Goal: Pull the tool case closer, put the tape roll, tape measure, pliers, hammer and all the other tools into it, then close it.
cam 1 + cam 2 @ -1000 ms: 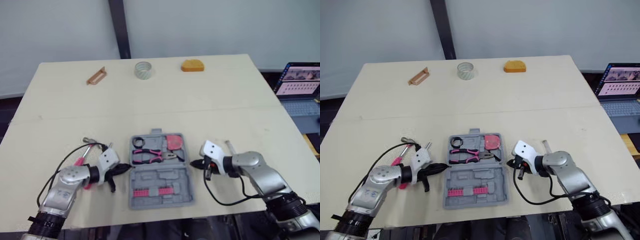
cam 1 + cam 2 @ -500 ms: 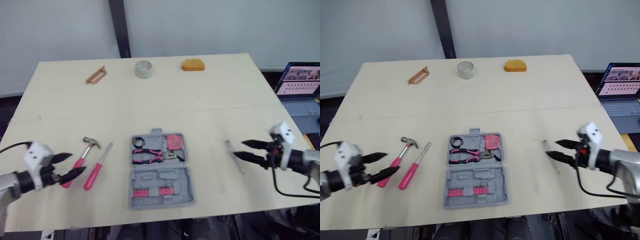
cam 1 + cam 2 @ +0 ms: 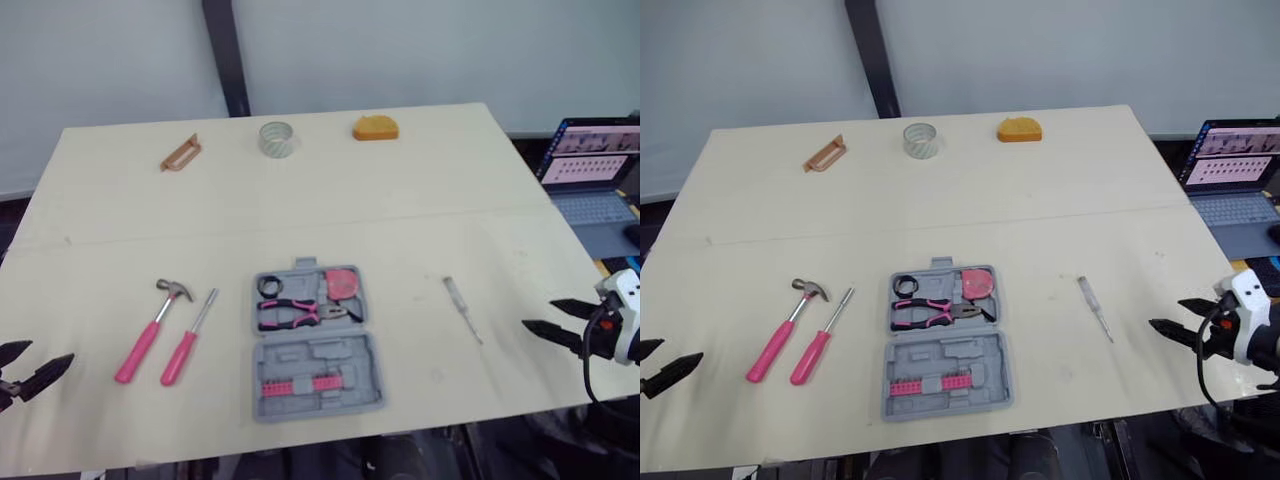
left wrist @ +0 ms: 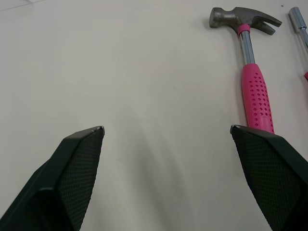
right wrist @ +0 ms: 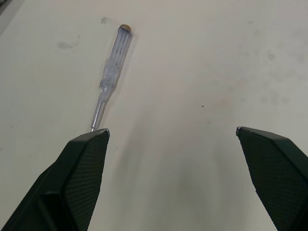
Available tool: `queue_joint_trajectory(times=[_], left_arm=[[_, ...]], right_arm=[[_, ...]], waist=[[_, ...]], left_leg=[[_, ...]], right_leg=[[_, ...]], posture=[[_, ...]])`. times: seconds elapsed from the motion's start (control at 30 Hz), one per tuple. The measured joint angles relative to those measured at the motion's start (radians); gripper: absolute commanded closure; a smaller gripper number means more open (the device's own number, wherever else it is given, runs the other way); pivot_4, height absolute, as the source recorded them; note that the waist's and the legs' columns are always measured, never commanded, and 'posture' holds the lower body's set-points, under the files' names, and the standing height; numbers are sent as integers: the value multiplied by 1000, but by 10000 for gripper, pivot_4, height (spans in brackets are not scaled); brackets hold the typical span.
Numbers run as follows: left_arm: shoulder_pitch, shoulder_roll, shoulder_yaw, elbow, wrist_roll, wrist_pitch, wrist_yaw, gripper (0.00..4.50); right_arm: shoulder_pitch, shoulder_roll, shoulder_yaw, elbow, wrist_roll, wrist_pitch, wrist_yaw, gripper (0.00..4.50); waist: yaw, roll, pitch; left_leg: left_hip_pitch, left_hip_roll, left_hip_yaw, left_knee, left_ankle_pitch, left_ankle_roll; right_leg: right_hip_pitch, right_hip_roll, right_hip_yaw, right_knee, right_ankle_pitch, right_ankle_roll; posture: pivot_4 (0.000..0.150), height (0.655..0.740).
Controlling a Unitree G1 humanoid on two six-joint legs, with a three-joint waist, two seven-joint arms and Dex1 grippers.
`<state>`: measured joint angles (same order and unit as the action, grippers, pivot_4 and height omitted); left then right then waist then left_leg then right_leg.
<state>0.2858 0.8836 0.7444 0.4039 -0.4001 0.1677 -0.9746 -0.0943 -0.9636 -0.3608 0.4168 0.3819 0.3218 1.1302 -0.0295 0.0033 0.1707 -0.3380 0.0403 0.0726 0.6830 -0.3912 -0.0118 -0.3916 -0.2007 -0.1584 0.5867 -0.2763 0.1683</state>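
Left hand [image 3: 50,352], spread wide and empty, hangs at the 8 o'clock edge of the bench [image 3: 400,200]; right hand [image 3: 537,313], equally wide and empty, at 4 o'clock. Tool case [image 3: 310,357] lies open at 6 o'clock, with pliers [image 3: 295,312] and tape measure [image 3: 343,283] inside. Hammer [image 3: 150,330] and pink screwdriver [image 3: 188,340] lie at its 9 o'clock, clear screwdriver [image 3: 462,308] at its 3 o'clock, tape roll [image 3: 276,139] at its 12 o'clock, well apart
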Motion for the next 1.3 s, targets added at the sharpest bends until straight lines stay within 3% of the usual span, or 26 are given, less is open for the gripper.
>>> queue_joint_trajectory(times=[0.67, 1.3], left_arm=[[29, -5, -1, -9, 12, -38, 23, 0], [-77, -35, -60, 8, 12, -74, 65, 0]], right_arm=[[-31, 20, 12, -3, -7, -9, -4, 335], [-46, 73, 6, -81, 30, 70, -67, 335]], waist=[[1, 0, 0], [1, 0, 0]], left_leg=[[0, 0, 0, 0, 0, 0], [1, 0, 1, 0, 0, 0]], right_leg=[[0, 0, 0, 0, 0, 0], [0, 0, 0, 1, 0, 0]], posture=[[1500, 7400], [1500, 7400]])
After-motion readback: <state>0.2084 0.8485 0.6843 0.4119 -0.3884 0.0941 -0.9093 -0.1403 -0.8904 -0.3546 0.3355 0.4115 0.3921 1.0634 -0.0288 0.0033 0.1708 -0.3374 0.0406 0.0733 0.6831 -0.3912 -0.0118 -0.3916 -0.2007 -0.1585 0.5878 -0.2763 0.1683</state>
